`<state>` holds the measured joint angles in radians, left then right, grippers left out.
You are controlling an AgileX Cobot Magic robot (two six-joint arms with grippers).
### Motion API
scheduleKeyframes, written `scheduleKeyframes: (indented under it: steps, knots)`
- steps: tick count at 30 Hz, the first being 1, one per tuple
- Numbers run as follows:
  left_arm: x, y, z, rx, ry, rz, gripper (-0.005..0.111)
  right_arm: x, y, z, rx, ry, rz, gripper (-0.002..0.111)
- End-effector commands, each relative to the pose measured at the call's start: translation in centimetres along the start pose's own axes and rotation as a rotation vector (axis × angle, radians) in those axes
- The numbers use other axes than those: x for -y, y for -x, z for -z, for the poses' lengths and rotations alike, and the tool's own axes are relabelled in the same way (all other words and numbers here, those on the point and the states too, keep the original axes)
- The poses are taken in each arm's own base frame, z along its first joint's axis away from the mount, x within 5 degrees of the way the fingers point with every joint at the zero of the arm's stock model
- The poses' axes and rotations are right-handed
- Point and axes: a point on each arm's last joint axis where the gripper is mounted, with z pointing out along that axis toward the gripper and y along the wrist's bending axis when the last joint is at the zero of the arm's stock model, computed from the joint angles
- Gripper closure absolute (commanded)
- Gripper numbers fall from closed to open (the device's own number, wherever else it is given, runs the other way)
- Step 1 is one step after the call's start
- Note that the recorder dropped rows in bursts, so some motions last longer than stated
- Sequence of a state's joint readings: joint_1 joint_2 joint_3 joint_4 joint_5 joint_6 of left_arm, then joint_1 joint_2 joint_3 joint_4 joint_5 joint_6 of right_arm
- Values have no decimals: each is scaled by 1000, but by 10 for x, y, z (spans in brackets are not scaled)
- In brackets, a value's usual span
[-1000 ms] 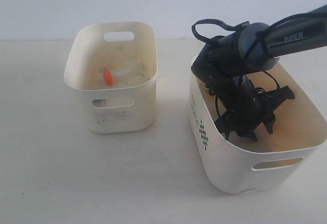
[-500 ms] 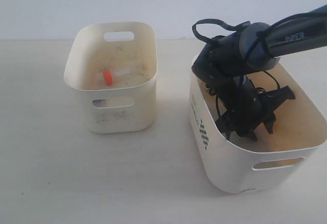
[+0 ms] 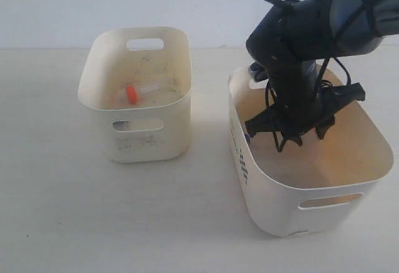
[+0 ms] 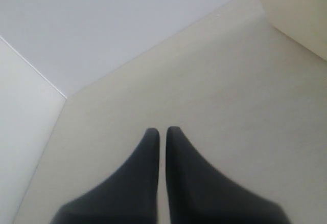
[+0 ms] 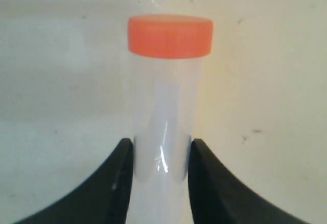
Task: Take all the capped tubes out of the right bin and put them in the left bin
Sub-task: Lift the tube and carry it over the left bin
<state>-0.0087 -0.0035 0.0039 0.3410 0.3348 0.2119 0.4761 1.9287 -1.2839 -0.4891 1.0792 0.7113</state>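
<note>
left tool [image 4: 159,132]: closed | right tool [image 5: 159,147]: pointing down, clamped on orange-capped tube [image 5: 166,106]

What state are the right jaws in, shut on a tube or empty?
Shut on an orange-capped tube: both jaws press its clear sides.

A: How's the light in the exterior view?
B: Bright, even, diffuse. Pale soft shadows lie below the left bin [image 3: 146,137] and the right bin [image 3: 274,192], whose inner wall glows warm.
A: The wrist views?
B: The left gripper [image 4: 162,134] looks blurred at lower centre; a thin glare streak marks the orange-capped tube [image 5: 164,101].
</note>
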Motion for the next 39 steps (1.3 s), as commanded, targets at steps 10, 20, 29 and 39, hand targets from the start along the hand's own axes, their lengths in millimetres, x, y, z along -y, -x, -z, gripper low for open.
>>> scheduleKeyframes:
  steps: [10, 20, 29, 39]
  knots:
    - [-1, 1, 0, 6, -1, 4, 103, 36, -2, 70, 208, 136, -111, 108]
    - [-1, 1, 0, 6, -1, 4, 103, 24, -1, 134, 498, 620, -152, 108]
    - [-1, 1, 0, 6, -1, 4, 103, -27, 12, 156, 717, 941, -169, 108]
    - [-1, 1, 0, 6, -1, 4, 103, -78, 42, 117, 599, 905, -122, 89]
